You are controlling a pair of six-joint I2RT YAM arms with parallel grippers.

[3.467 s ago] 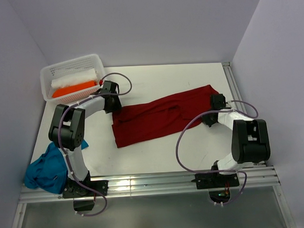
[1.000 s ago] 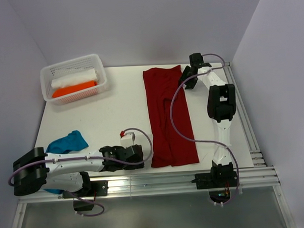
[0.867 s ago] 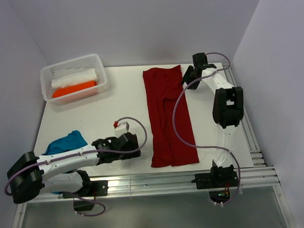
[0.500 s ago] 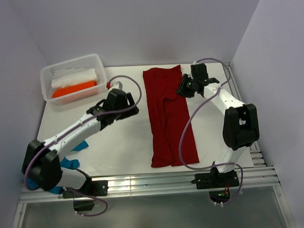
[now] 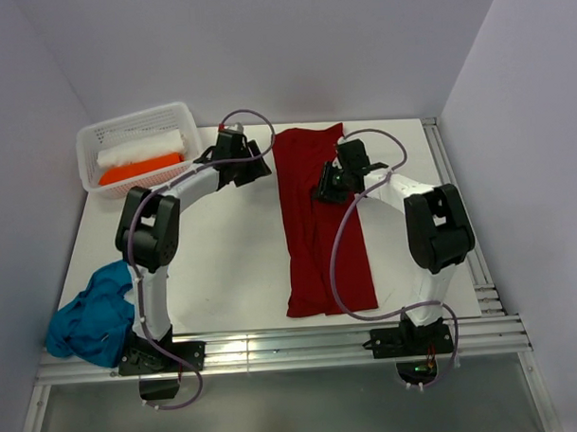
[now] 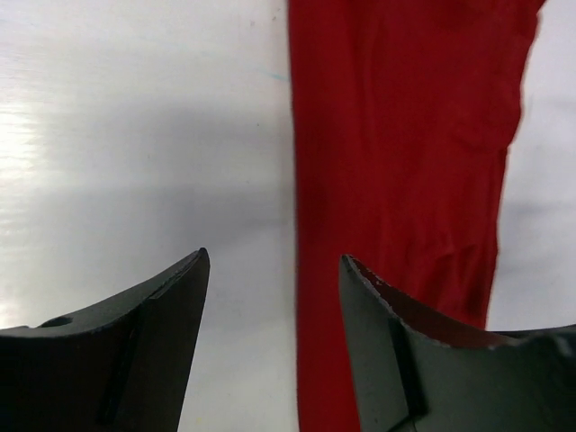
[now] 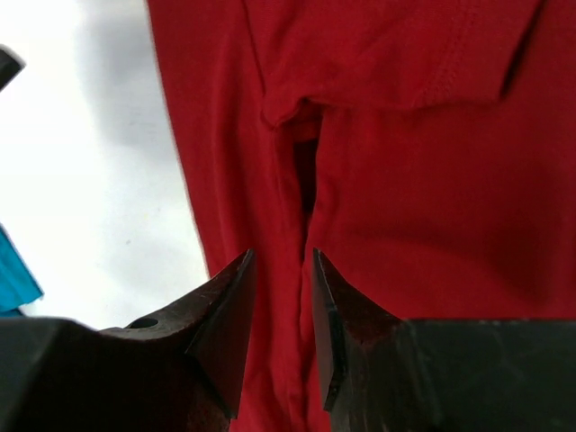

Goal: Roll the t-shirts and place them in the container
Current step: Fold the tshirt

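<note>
A dark red t-shirt (image 5: 319, 224) lies flat as a long strip running from the table's far side to its near edge. My left gripper (image 5: 259, 167) is open at the far left edge of the strip. In the left wrist view that cloth edge (image 6: 297, 270) runs between the left gripper's (image 6: 274, 261) jaws. My right gripper (image 5: 326, 190) hovers over the strip's upper middle. Its jaws (image 7: 281, 258) stand a narrow gap apart above a crease in the red t-shirt (image 7: 405, 180). A teal-blue t-shirt (image 5: 88, 318) lies heaped at the near left corner.
A white perforated basket (image 5: 185, 113) stands at the far left, holding a white roll (image 5: 142, 148) and an orange roll (image 5: 140, 169). A metal rail (image 5: 449, 187) runs along the table's right side. Both arms' cables loop over the table.
The left arm swung from the near left up to the red shirt's far left edge. The right gripper came from the far right corner onto the shirt, and its jaws narrowed. The shirt lies unchanged.
</note>
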